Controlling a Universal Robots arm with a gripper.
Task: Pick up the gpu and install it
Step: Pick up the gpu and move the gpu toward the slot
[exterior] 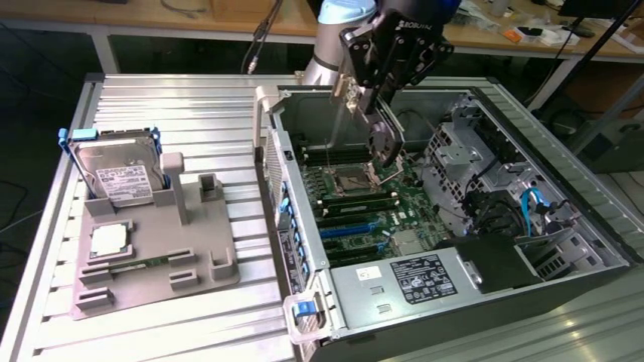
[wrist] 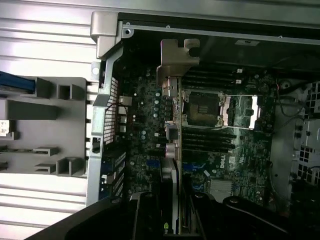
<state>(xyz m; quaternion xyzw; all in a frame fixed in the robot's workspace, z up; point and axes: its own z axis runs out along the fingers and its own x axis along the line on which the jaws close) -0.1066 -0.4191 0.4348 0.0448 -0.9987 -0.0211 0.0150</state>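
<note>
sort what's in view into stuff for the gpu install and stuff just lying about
For the job:
- gpu, gripped in the pincer
- open computer case below it
- motherboard inside the case

Lying about:
- hard drive
- silver chip
- green memory stick
- grey holder that carries all three

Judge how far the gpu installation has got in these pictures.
Done: the gpu is picked up, clamped in the tool. In hand: it hangs on edge over the motherboard inside the open case. Left: it is not yet seated in a slot.
</note>
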